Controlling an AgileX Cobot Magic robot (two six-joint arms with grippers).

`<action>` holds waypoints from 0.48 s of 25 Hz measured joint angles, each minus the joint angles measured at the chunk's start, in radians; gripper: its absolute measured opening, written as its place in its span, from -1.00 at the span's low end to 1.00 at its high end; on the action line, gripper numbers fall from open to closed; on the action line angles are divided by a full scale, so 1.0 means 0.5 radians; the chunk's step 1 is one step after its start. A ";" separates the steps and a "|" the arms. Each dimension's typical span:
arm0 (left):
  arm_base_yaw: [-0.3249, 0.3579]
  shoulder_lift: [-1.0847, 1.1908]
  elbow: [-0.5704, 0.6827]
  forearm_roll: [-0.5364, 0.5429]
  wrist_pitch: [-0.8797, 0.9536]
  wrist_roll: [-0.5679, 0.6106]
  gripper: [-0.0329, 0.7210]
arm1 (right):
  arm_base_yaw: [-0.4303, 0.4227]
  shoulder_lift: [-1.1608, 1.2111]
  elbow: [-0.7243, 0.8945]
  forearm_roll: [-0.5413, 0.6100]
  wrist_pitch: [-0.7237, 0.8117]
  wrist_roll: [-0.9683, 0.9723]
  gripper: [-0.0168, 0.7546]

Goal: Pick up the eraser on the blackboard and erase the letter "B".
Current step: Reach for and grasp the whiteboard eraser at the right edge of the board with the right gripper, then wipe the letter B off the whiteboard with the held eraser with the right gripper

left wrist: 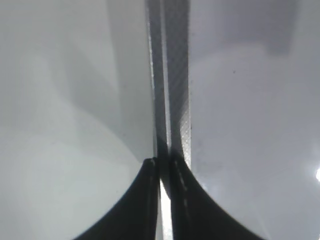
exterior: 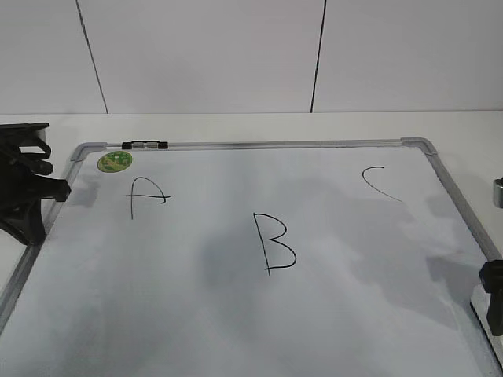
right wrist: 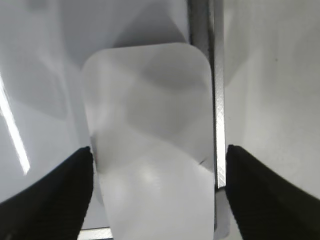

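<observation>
The blackboard (exterior: 236, 314) is a white board in a silver-grey frame and fills the table. The black letter "B" (exterior: 275, 244) is drawn at its middle. The white glossy eraser (right wrist: 147, 125) lies at the board's right edge, beside the frame (right wrist: 216, 100). Only a sliver of the eraser (exterior: 481, 318) shows in the exterior view. My right gripper (right wrist: 160, 150) is open with a finger on each side of the eraser; it also shows at the lower right of the exterior view (exterior: 493, 294). My left gripper (left wrist: 164, 162) is shut and empty over the board's left frame (left wrist: 175, 100), at the left in the exterior view (exterior: 31, 196).
A black "A" (exterior: 145, 196) and a curved "C" (exterior: 381, 182) flank the B. A green round sticker (exterior: 115, 162) sits in the far left corner. A small black-and-clear holder (exterior: 145, 144) is on the top frame. A metallic part of my right arm shows off the right edge.
</observation>
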 joint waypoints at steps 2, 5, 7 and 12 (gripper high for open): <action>0.000 0.000 0.000 0.000 0.000 0.000 -0.85 | 0.000 0.000 0.000 -0.004 -0.011 0.000 0.66; 0.000 0.000 0.000 0.000 0.000 0.000 -0.85 | 0.000 0.000 0.000 -0.007 -0.023 -0.004 0.60; 0.000 0.000 0.000 0.000 0.000 0.000 -0.85 | 0.000 0.000 0.000 -0.007 -0.030 -0.015 0.58; 0.000 0.000 0.000 0.000 0.000 0.000 -0.85 | 0.000 0.000 0.000 -0.015 -0.030 -0.023 0.57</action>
